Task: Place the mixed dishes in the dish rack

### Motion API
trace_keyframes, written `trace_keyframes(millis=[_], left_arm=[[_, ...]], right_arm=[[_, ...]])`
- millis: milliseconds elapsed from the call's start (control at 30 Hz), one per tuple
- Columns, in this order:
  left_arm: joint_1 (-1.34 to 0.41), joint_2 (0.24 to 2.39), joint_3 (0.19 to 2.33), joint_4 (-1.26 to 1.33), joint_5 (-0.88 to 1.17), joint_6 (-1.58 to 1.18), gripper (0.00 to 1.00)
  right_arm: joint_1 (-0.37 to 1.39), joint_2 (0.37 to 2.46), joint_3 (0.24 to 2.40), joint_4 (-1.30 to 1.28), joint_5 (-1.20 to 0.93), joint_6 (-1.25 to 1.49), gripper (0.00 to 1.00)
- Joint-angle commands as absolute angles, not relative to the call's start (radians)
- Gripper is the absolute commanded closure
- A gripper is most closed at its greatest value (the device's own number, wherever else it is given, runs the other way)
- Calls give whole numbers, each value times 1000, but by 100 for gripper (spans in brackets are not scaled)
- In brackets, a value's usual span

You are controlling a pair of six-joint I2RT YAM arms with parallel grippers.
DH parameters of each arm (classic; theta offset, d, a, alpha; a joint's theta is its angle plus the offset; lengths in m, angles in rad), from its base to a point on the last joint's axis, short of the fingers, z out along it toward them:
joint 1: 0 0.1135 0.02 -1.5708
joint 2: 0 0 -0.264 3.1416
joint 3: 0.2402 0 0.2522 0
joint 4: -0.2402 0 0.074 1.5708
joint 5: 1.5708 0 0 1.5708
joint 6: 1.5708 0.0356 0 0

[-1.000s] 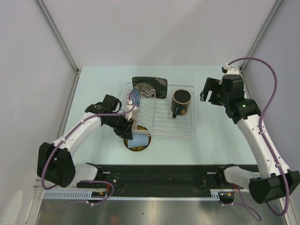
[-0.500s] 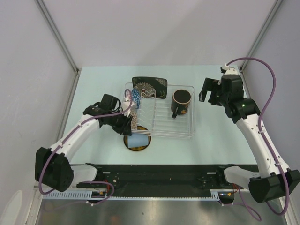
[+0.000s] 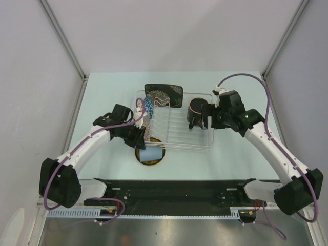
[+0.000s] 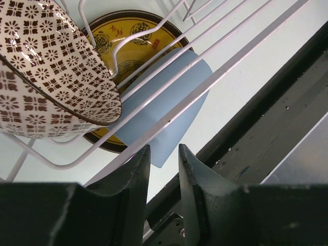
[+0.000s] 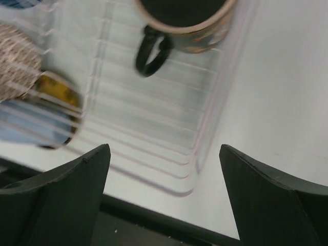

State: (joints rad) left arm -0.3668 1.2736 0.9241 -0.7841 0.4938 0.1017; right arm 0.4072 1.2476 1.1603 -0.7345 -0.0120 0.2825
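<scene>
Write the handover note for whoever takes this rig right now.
Left pincer: barely open, empty, at the near left corner of the dish rack.
Right pincer: wide open, empty, over the rack's right part.
Done, in the rack: blue patterned bowl, beige patterned bowl, dark mug, black floral plate.
Left to load: pale blue cup, resting on the yellow plate on the table at the rack's near edge.

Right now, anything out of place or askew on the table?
Yes: the pale blue cup lies on its side on the yellow plate, outside the dish rack at its near-left corner. Nothing looks spilled or broken.
</scene>
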Motion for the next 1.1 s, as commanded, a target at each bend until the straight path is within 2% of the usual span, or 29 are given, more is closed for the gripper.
trace_keyframes(millis=[0, 33, 133, 300, 433, 600, 867, 1067], left_arm=[[-370, 1266, 913, -689, 483, 90, 66], [-370, 1266, 914, -687, 483, 89, 66], [-370, 1266, 914, -692, 473, 92, 66], [-370, 1267, 922, -693, 465, 98, 66], [-370, 1273, 930, -696, 460, 98, 66], [-370, 1278, 931, -687, 445, 97, 66], [-370, 1347, 968, -641, 405, 117, 66], [-362, 1423, 1008, -598, 374, 129, 66]], right_arm=[[482, 1131, 1166, -796, -202, 256, 9], [501, 1128, 1163, -833, -213, 261, 15], [601, 1106, 1125, -859, -209, 310, 24], [710, 1092, 990, -864, -160, 406, 34], [723, 1107, 914, -838, -117, 413, 34], [709, 1158, 877, -778, -19, 391, 29], [566, 1265, 877, -545, 55, 374, 30], [522, 1308, 879, -433, 45, 365, 30]])
